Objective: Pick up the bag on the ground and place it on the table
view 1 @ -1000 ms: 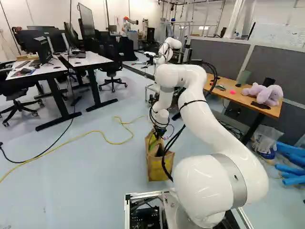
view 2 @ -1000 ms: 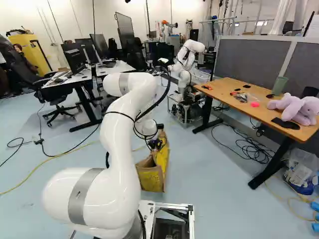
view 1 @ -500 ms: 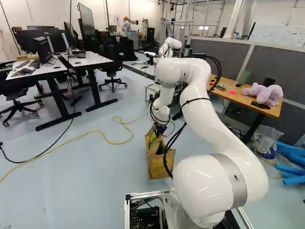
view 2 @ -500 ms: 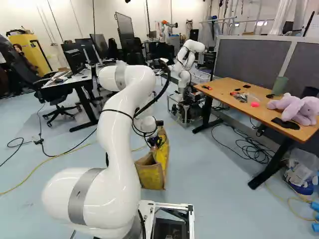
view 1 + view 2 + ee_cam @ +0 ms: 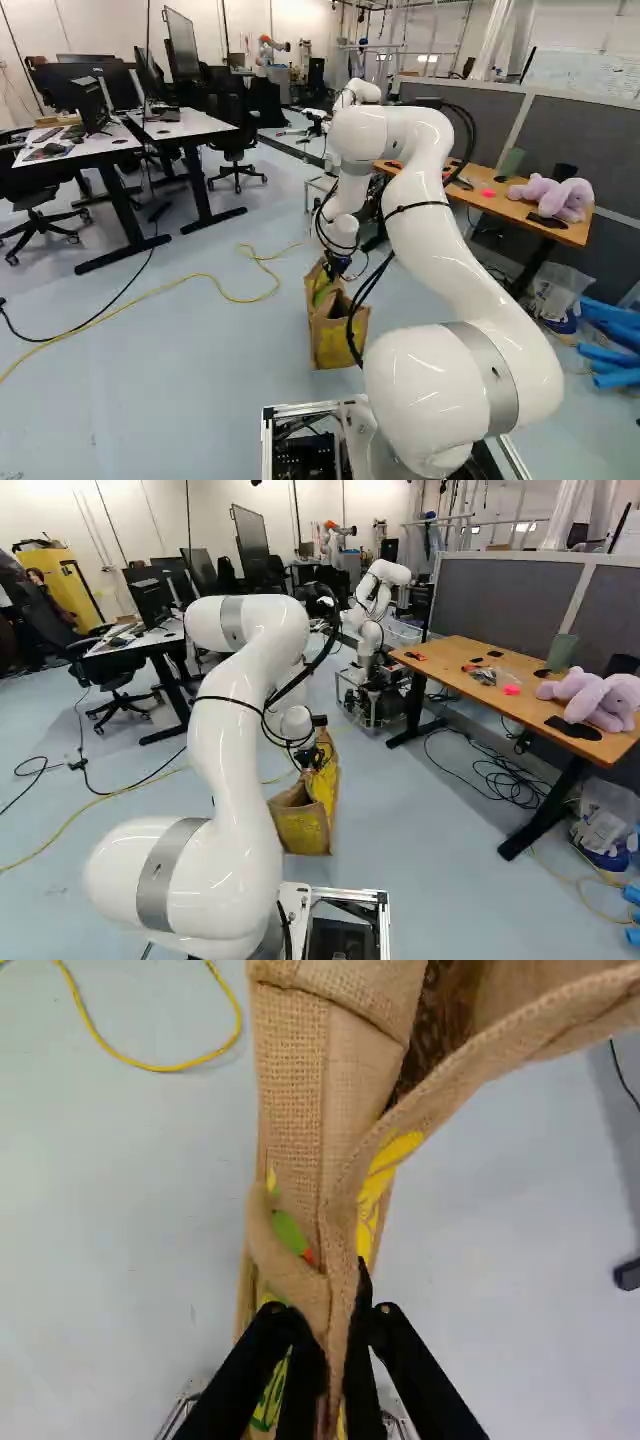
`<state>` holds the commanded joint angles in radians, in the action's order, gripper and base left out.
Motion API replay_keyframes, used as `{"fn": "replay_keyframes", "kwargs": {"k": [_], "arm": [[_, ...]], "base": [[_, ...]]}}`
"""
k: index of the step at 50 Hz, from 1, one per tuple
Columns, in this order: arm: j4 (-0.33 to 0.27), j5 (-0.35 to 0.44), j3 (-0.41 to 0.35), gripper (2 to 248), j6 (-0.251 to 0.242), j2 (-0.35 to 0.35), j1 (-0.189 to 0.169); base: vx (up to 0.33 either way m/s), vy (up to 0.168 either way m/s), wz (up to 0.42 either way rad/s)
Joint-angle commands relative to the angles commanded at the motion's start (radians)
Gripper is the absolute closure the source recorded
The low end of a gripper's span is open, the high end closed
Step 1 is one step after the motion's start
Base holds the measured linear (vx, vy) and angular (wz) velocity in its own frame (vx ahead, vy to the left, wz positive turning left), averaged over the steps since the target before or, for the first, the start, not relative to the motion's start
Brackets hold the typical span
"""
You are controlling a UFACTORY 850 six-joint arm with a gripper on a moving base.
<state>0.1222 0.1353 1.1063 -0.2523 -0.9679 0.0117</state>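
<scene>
The burlap bag (image 5: 340,348) hangs or stands upright low down below my gripper (image 5: 338,1350), its long axis running roughly up and down; from here I can't tell whether its bottom touches the floor (image 5: 180,385). I have the fingers closed on a fold of its upper edge, cloth pinched between them, with most of the bag reaching out ahead of them. The wooden table (image 5: 440,654) lies off to the right, its top well above the bag, so I'd judge height must come before any swing right.
</scene>
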Motion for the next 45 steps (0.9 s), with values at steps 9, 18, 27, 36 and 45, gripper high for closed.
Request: {"fn": "replay_keyframes", "kwargs": {"k": [9, 18, 27, 36, 45], "arm": [[0.0, 0.0, -0.022, 225, 0.0, 0.033, 0.0], [0.0, 0.0, -0.044, 225, 0.0, 0.067, 0.0], [0.0, 0.0, -0.065, 225, 0.0, 0.1, 0.0], [0.0, 0.0, -0.086, 225, 0.0, 0.133, 0.0], [0.0, 0.0, -0.107, 225, 0.0, 0.167, 0.0]], "base": [[0.0, 0.0, 0.0], [0.0, 0.0, 0.0], [0.0, 0.0, 0.0], [0.0, 0.0, 0.0], [0.0, 0.0, 0.0]]}}
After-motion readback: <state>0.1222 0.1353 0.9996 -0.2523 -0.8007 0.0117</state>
